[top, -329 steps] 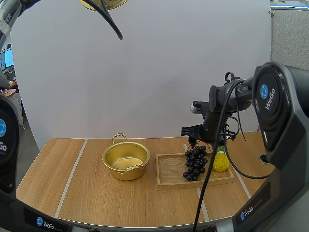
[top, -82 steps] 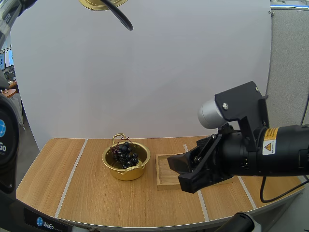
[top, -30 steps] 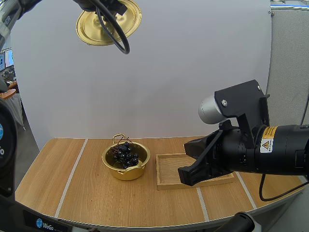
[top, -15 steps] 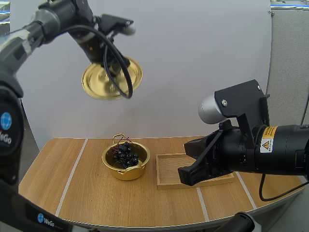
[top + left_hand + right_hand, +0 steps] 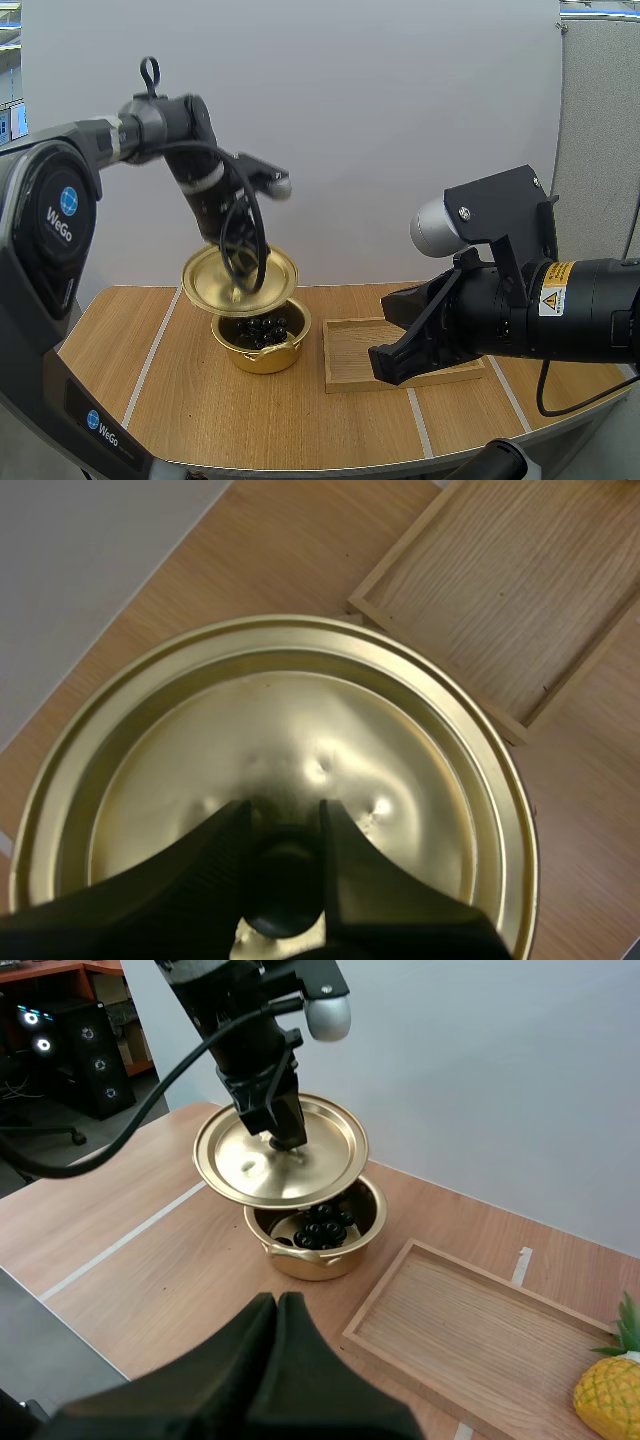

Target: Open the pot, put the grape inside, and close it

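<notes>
Black arms [image 5: 600, 320], blue WeGo badges [image 5: 66, 203], yellow warning label [image 5: 553, 299].

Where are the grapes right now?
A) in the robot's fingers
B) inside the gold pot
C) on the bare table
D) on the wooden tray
B: the dark grapes lie inside the pot, just under the lid that the left gripper holds by its knob.

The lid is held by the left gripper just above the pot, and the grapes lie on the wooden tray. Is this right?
No: the grapes lie inside the pot, as the right wrist view shows. The rest is correct.
</notes>
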